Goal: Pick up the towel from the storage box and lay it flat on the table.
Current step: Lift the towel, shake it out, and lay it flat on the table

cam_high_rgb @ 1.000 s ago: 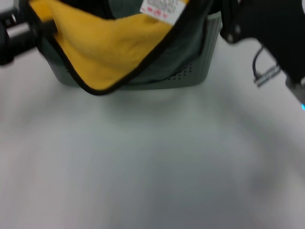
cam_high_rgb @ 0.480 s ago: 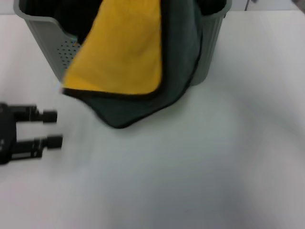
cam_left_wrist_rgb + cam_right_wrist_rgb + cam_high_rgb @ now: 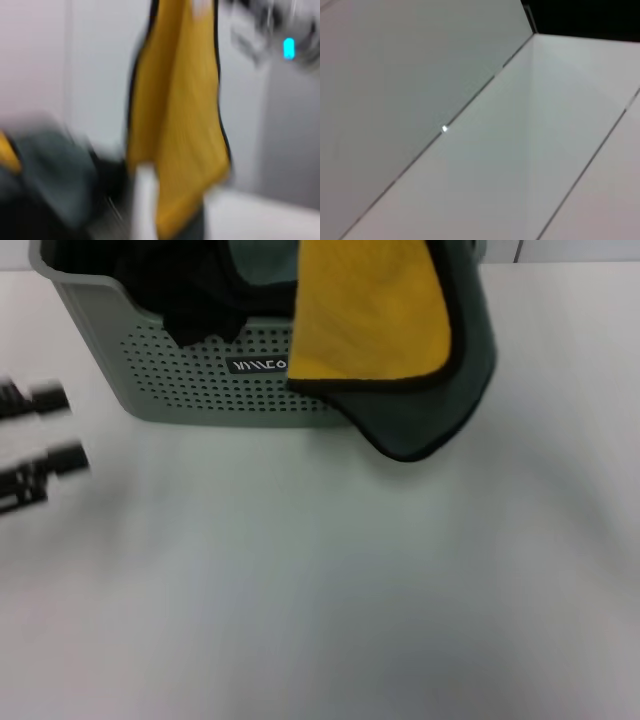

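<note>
The towel point(image 3: 370, 310) hangs in the air in front of the right end of the storage box point(image 3: 190, 390). Its yellow side faces me and its grey-green side point(image 3: 440, 410) shows below and to the right. Its lower corner hangs just over the table point(image 3: 320, 580). It hangs from above the head view's top edge. In the left wrist view the towel point(image 3: 180, 125) hangs beside my blurred right arm point(image 3: 270, 30), which holds it from above; the fingers are hidden. My left gripper point(image 3: 40, 445) is open and empty at the left edge, beside the box.
A plain black cloth point(image 3: 190, 290) and another grey-green cloth point(image 3: 260, 260) lie in the box. The box's front wall carries a small black logo label point(image 3: 258, 365). The right wrist view shows only pale walls and a black area at the top right.
The towel has swung from the box's left and middle to its right end, uncovering the front wall and logo. My left gripper has drawn back toward the left edge.
</note>
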`<state>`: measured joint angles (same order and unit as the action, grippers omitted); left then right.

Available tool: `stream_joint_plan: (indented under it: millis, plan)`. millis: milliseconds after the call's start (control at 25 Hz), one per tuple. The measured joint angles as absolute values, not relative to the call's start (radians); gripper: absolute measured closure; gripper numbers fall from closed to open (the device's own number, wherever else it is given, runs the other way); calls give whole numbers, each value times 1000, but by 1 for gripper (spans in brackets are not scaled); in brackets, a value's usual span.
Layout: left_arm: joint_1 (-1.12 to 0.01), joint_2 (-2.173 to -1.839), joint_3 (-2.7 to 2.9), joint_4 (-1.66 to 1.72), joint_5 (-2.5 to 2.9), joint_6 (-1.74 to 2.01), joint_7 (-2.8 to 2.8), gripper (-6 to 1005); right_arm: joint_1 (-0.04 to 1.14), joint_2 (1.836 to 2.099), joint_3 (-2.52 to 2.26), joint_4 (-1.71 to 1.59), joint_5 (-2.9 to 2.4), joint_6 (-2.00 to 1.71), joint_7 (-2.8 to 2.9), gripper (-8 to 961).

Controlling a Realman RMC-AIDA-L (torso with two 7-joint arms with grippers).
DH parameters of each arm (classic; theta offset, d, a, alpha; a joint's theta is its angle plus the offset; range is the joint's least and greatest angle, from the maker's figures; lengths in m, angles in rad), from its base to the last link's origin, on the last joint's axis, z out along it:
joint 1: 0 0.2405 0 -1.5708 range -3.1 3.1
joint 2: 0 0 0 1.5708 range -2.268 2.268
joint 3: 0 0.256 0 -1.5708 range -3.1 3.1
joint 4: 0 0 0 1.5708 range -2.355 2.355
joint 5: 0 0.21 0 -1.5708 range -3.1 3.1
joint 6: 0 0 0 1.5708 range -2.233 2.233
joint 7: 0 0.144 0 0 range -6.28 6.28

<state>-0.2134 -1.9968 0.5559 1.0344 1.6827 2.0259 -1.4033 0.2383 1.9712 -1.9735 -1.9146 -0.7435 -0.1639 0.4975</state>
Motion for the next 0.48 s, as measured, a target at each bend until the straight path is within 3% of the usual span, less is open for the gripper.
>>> stream_joint_plan:
  millis: [160,480]
  plan:
    - [-197,-2088,443,996,1628,2009,-1121,408,348,1957,-2023,-1886,-684,-19,498,925]
    - [-208,-2094,442,636,1623,1977,-583,409,592,1956,-2017,-1650,-433,16,491,920]
